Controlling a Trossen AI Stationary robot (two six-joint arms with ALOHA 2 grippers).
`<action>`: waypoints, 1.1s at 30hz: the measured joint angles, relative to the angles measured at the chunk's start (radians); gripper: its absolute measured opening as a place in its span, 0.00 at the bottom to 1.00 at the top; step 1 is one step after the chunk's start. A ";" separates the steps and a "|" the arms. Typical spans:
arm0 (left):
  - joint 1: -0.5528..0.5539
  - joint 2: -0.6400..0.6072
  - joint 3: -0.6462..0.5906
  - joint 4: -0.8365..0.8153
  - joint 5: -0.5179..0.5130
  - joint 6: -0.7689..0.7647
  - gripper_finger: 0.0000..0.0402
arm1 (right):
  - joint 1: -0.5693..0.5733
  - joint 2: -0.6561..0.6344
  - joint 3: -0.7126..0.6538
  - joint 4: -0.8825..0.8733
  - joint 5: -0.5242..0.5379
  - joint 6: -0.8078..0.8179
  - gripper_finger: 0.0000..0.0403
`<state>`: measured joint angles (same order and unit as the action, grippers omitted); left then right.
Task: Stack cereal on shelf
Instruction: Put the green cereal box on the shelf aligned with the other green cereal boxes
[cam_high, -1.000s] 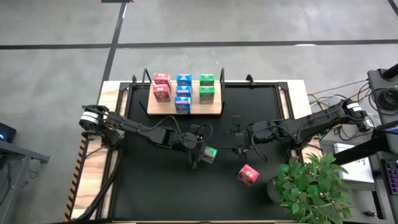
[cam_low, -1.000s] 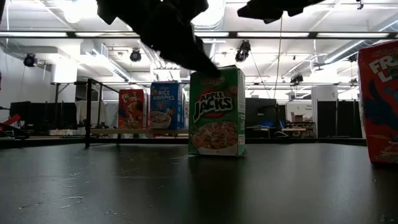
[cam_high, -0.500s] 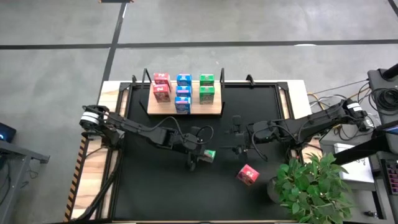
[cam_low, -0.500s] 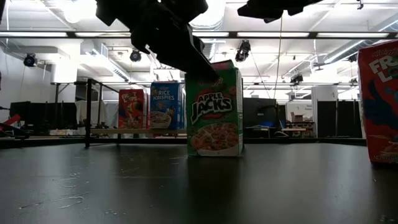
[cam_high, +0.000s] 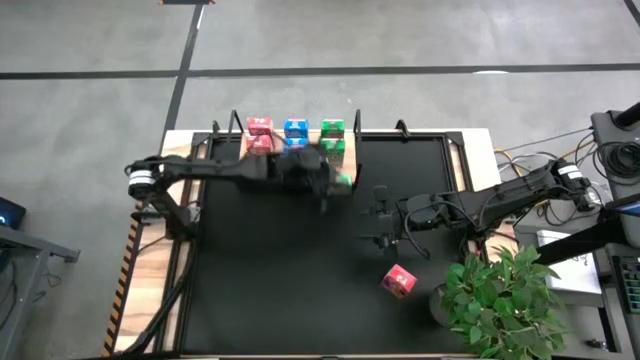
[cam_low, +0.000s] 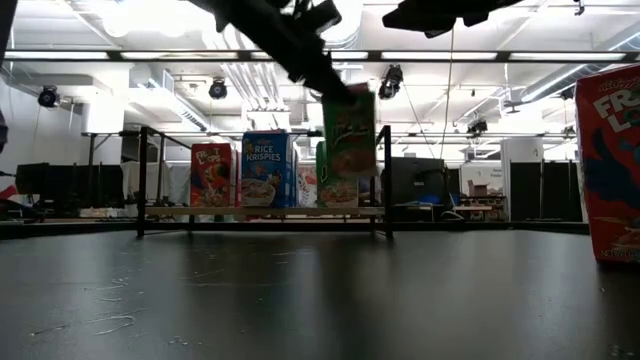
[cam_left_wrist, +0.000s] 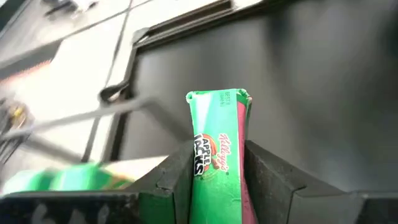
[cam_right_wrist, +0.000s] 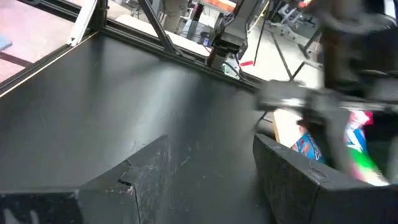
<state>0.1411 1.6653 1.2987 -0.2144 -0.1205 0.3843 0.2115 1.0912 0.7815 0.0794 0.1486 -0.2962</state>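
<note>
The green cereal box you are carrying is pinched between the left gripper's two dark fingers, clear of the mat, hanging just at the shelf's front right corner, about one o'clock from the table's centre in the high view. In the low view it rides tilted, above the level of the boxes already on the board.

To do this step well, I'd judge you should square the box upright before lowering, line it up over the free spot in front of the green boxes at the board's right end, and come down straight so it doesn't nudge the blue row beside it. Release only once its base sits flat.

The box is thin printed card: light, glossy, with crisp edges, likely to dent under a hard squeeze and to slide on another glossy box. The shelf is pale bare wood with slim black posts. The red boxes stand at the board's left end.

One pink-red box lies loose on the matte black mat at about five o'clock. The right gripper waits near three o'clock, fingers spread and empty. A leafy potted plant sits at the table's right edge.
</note>
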 joint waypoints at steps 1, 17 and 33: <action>0.028 0.000 0.005 -0.010 0.007 0.000 0.28 | 0.000 0.000 0.000 0.000 0.000 0.000 0.54; 0.183 0.036 -0.005 -0.011 0.185 0.022 0.28 | 0.000 -0.005 0.000 0.001 0.000 -0.010 0.54; 0.192 0.084 -0.003 0.004 0.182 0.027 0.28 | 0.000 -0.005 0.000 0.002 0.000 -0.010 0.54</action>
<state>0.3329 1.7495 1.2957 -0.2106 0.0620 0.4118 0.2111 1.0866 0.7815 0.0811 0.1490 -0.3061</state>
